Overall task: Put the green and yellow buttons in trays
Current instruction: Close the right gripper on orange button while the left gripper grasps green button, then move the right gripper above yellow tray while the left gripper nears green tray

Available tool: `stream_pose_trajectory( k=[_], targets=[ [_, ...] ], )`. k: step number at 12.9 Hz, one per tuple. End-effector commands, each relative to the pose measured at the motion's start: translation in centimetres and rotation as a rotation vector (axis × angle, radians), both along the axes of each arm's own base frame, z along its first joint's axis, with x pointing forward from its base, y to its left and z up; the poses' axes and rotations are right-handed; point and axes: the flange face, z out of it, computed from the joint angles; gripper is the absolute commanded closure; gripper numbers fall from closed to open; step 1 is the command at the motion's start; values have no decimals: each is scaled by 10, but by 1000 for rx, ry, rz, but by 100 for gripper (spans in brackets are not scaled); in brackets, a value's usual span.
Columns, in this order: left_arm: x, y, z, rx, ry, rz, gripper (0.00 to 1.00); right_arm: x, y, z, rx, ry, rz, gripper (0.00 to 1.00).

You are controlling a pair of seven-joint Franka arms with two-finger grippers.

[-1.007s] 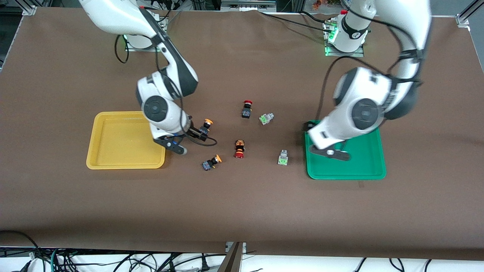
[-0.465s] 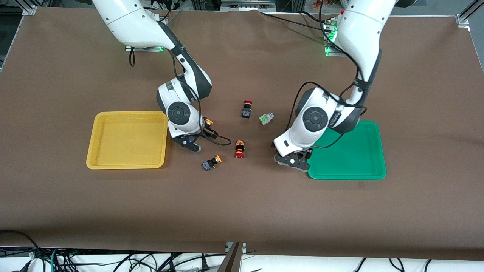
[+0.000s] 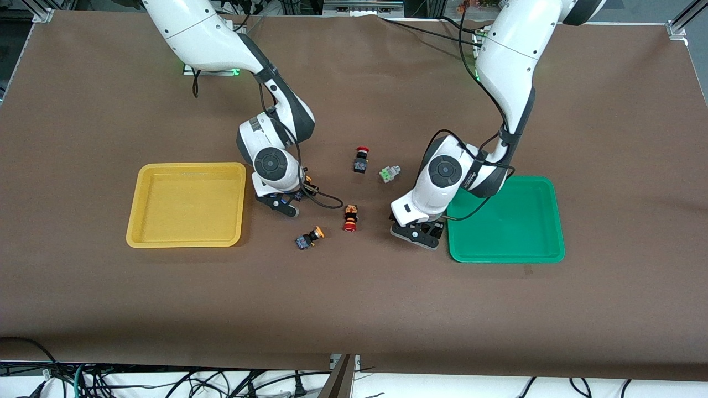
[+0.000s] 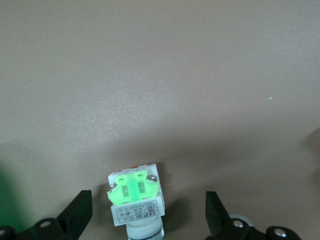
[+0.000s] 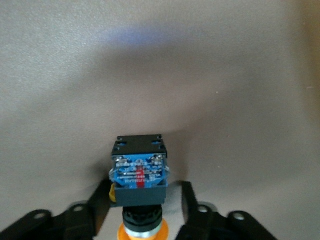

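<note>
My right gripper (image 3: 293, 199) is low at the table beside the yellow tray (image 3: 185, 205). Its open fingers straddle a black-and-blue button with a yellow-orange cap (image 5: 140, 177) that lies on the mat; the right wrist view shows my right gripper (image 5: 145, 206) around it. My left gripper (image 3: 417, 235) is low beside the green tray (image 3: 509, 221). In the left wrist view my left gripper (image 4: 147, 214) is wide open around a pale grey button with a green face (image 4: 136, 197), which is hidden in the front view. Both trays hold nothing.
A second yellow-capped button (image 3: 308, 237) lies nearer the front camera than my right gripper. A second green-faced button (image 3: 389, 173) lies mid-table. Two red-capped black switches (image 3: 360, 160) (image 3: 350, 218) lie between the arms. A cable loops off my right gripper.
Both arms have come down and moved toward mid-table. My left gripper went from over the green tray to the green button. My right gripper shifted from the yellow tray's corner onto the yellow button.
</note>
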Motion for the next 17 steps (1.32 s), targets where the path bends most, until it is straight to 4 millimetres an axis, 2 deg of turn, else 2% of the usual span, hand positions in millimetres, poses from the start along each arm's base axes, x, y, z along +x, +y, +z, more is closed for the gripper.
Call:
stream_pose_trajectory(
  k=[1, 2, 3, 4, 5, 7, 9, 10, 11, 13, 15, 17],
  targets=[
    [-2, 0, 5, 12, -19, -12, 59, 7, -4, 14, 6, -25, -22, 100],
    [0, 2, 7, 14, -20, -14, 82, 17, -15, 37, 0, -36, -24, 100],
    [-1, 2, 6, 17, -15, -17, 98, 29, -28, 57, -14, -39, -26, 100],
    [-2, 0, 8, 16, -16, -17, 100, 38, -41, 71, -32, -25, -25, 100],
    [0, 1, 14, 15, -17, -12, 100, 49, -63, 88, -60, 2, -27, 100],
    [1, 3, 56, 38, 24, -6, 100, 63, -114, 108, -95, 57, 9, 100],
    [-8, 11, 93, 105, 157, 32, 100, 71, -164, 106, -110, 104, 60, 100],
    [-8, 29, 101, 141, 209, 48, 100, 69, -187, 96, -109, 129, 96, 100],
    [-3, 56, 100, 175, 268, 51, 100, 66, -211, 88, -110, 145, 119, 100],
    [8, 100, 96, 258, 296, -89, 100, 56, -248, 73, -99, 142, 162, 100],
    [7, 120, 80, 324, 312, -135, 100, 45, -278, 52, -83, 122, 227, 100],
    [1, 146, 55, 366, 330, -140, 100, 43, -292, 42, -82, 116, 238, 100]
  ],
)
